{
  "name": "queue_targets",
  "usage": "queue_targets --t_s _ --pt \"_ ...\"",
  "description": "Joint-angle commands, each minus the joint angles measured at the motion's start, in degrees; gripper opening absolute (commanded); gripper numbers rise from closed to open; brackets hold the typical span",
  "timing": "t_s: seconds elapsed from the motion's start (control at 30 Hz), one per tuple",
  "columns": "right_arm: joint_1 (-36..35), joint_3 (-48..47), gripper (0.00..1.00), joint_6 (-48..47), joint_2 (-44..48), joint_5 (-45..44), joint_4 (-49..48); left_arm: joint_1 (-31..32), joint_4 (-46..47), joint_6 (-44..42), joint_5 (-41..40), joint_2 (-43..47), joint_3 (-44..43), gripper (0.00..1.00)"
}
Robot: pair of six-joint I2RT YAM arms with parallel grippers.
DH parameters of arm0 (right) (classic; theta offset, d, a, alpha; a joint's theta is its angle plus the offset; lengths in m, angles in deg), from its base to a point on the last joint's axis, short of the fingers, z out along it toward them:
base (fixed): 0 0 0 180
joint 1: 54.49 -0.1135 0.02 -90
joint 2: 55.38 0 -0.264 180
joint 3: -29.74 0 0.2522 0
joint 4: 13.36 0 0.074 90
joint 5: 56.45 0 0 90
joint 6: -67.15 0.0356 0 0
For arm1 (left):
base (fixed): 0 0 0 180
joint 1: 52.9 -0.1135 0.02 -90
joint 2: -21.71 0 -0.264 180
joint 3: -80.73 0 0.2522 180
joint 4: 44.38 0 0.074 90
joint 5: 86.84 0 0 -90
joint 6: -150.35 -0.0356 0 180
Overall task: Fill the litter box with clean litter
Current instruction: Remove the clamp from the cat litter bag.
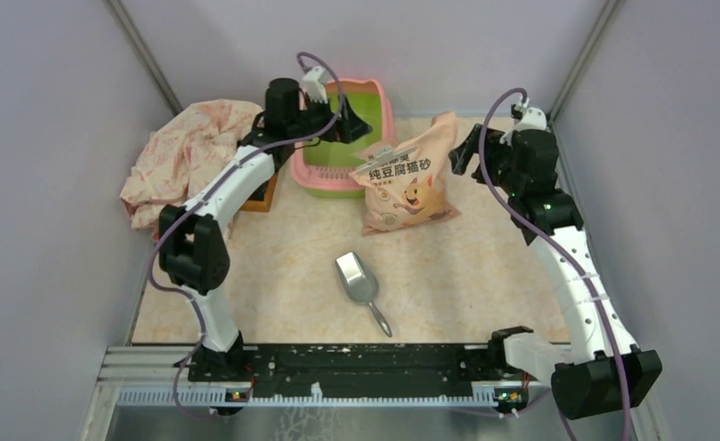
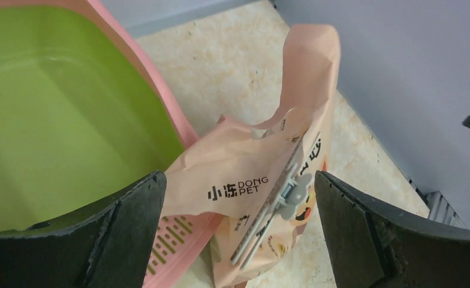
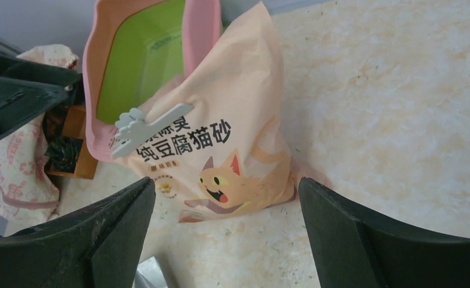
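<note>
The litter box [image 1: 320,171], pink-rimmed with a lime-green inside [image 2: 59,120], stands at the back of the table, and its green floor shows bare. A peach-pink bag [image 1: 407,179] with Chinese lettering and a cartoon cat leans on the box's right rim. A grey clip [image 3: 142,123] pinches its folded top. The clean litter itself is hidden inside the bag. My left gripper [image 1: 356,127] hovers open over the box's right side, with the bag's top [image 2: 250,174] beyond its fingers. My right gripper [image 1: 464,152] hangs open just right of the bag [image 3: 232,138], empty.
A silver metal scoop [image 1: 361,280] lies in the middle of the table in front of the bag. A crumpled floral cloth [image 1: 186,152] sits at the back left beside a small wooden planter [image 3: 71,156]. Grey walls close in on the sides and back.
</note>
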Motion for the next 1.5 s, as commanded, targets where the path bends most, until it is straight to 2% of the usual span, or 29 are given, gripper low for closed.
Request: queue_targets --t_s 0.0,0.17,0.47,0.63,0.87,0.9,0.97,1.1,1.2,1.33,1.47 --pt "-0.21 -5.12 0.87 -2.03 -3.03 1.74 7.37 2.65 -12.21 -4.53 -1.60 -7.31 -11.29 0.99" --pt "-0.16 -0.32 0.86 -1.72 -3.63 2.91 6.45 4.81 -14.05 -10.13 -1.96 -9.65 -13.24 0.99" --pt "-0.20 5.01 0.85 -1.21 -4.75 4.54 3.30 5.33 -11.49 -17.53 5.38 -6.03 -5.45 0.99" --pt "-0.20 6.95 0.85 -0.71 -6.27 5.63 1.46 6.74 -10.68 -21.22 5.03 -4.92 -3.00 0.99" --pt "-0.20 7.86 0.85 -0.88 -7.18 6.53 0.91 6.01 -4.24 -21.54 2.15 0.90 3.45 0.99" --pt "-0.22 7.95 0.85 -1.00 -7.22 6.60 0.95 5.23 -3.57 -20.84 4.01 1.72 3.79 0.99" --pt "-0.15 8.16 0.85 -1.19 -7.18 6.69 0.90 3.84 -3.31 -19.20 9.42 1.77 3.12 0.99" --pt "-0.17 8.47 0.85 -0.97 -7.42 7.42 0.49 3.11 -7.22 -16.08 11.81 -0.72 -1.70 0.99" --pt "-0.22 8.65 0.84 -0.77 -7.49 7.98 0.45 4.39 -10.29 -19.87 15.91 -2.32 -4.54 0.99" --pt "-0.25 9.24 0.84 -0.94 -7.41 7.77 0.36 9.68 -13.04 -29.39 6.72 -2.87 -5.82 0.99" --pt "-0.19 10.32 0.84 -0.69 -7.49 8.01 -0.26 11.08 -16.19 -33.04 5.26 -5.72 -9.38 0.99"
